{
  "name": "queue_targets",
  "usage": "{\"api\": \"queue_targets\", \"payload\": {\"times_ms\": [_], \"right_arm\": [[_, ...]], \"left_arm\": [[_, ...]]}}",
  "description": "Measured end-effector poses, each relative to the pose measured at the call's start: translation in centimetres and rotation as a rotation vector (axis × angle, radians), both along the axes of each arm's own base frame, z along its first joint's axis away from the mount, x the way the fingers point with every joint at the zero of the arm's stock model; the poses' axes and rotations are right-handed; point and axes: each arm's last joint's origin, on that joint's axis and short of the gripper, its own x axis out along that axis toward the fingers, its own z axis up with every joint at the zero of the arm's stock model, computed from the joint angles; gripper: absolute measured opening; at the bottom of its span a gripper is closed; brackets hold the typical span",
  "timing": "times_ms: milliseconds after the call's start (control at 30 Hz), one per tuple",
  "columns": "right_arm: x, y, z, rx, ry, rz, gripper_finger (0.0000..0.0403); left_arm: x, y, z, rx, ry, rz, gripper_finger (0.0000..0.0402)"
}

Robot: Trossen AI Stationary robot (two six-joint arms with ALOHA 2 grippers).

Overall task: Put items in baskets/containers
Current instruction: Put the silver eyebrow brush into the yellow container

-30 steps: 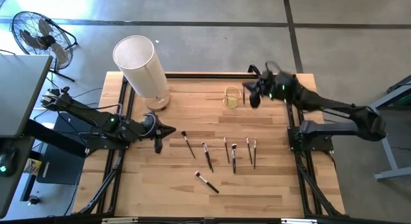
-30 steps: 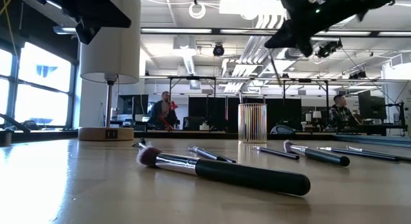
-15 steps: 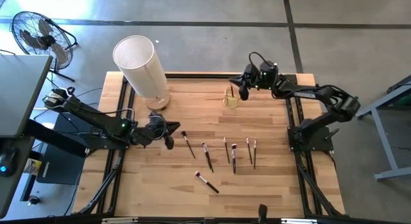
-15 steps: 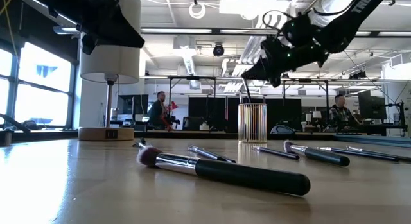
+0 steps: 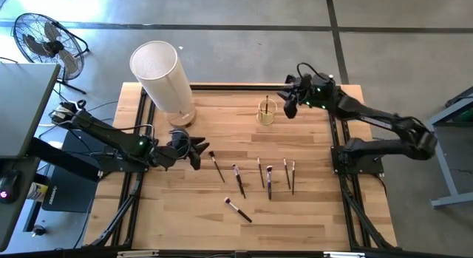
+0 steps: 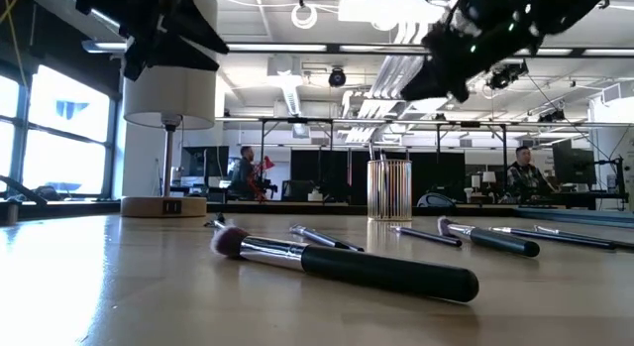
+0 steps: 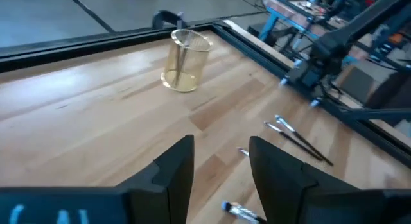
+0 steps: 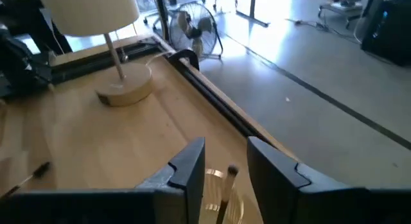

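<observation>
The small yellowish glass cup [image 5: 266,111] stands at the table's far middle and also shows in the low view [image 6: 389,190]. Two thin brushes stand in it, leaning on the rim. The top end of one shows between the fingers in the right wrist view [image 8: 232,170]. Several brushes lie flat on the table in a row [image 5: 270,180], one nearer the front [image 5: 238,210]. My right gripper [image 5: 289,107] is open and empty, above and just right of the cup. My left gripper [image 5: 198,151] is open and empty, left of the leftmost brush [image 5: 216,166].
A tall white cylinder lamp on a wooden base [image 5: 159,73] stands at the far left of the table. Dark frame rails [image 5: 222,86] run along the table's edges. A fan [image 5: 44,36] stands on the floor beyond the left corner.
My right gripper went left to the cup with a brush hanging below it, and has since drawn back up and toward the right edge without it. The brush now stands in the cup. My left gripper has moved right, toward the leftmost brush.
</observation>
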Motion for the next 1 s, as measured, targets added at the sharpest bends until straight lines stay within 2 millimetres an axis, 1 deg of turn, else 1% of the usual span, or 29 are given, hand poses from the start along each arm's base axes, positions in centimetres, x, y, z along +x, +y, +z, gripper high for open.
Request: {"api": "queue_targets", "payload": {"times_ms": [100, 167, 233, 267, 367, 467, 567, 633, 700, 800, 867, 1000], "right_arm": [[-0.5, 3.2, 1.3, 0.08, 0.098, -0.005, 0.008], [-0.8, 5.4, 1.5, 0.163, 0.179, 0.017, 0.0046], [-1.2, 7.4, 1.2, 0.261, 0.254, 0.03, 0.0013], [-1.3, 8.3, 0.9, 0.309, 0.291, 0.032, 0.0008], [-1.9, 10.5, -0.2, 0.441, 0.398, -0.037, 0.0019], [-2.5, 12.4, -1.5, 0.466, 0.503, -0.105, 0.0015], [-3.2, 13.9, -2.9, 0.463, 0.559, -0.127, 0.0003], [-3.5, 14.6, -3.7, 0.489, 0.568, -0.123, 0.0007], [-3.8, 15.4, -4.4, 0.502, 0.591, -0.095, 0.0009], [-4.1, 16.4, -5.3, 0.488, 0.625, -0.039, 0.0004], [-4.2, 16.9, -5.8, 0.478, 0.637, -0.003, 0.0002], [-4.3, 17.5, -6.3, 0.45, 0.651, 0.059, 0.0006]], "left_arm": [[1.0, -0.4, 1.0, 0.015, 0.028, 0.003, 0.0141], [1.7, -0.6, 1.5, 0.046, 0.079, 0.019, 0.0138], [2.8, -1.1, 2.4, 0.043, 0.098, 0.022, 0.0138], [3.3, -1.3, 2.7, 0.032, 0.109, 0.03, 0.0138], [5.3, -1.8, 3.1, -0.014, 0.175, 0.084, 0.0137], [7.3, -1.6, 3.2, -0.173, 0.235, 0.199, 0.0137], [8.4, -0.9, 3.3, -0.408, 0.312, 0.323, 0.0137], [9.4, -0.4, 2.7, -0.543, 0.359, 0.393, 0.0137], [9.9, 0.1, 1.5, -0.608, 0.434, 0.446, 0.0137], [11.0, 1.3, 0.5, -0.739, 0.479, 0.485, 0.0137], [11.3, 2.2, -0.5, -0.798, 0.531, 0.534, 0.0137], [12.2, 4.1, -2.3, -0.887, 0.579, 0.626, 0.0137]]}}
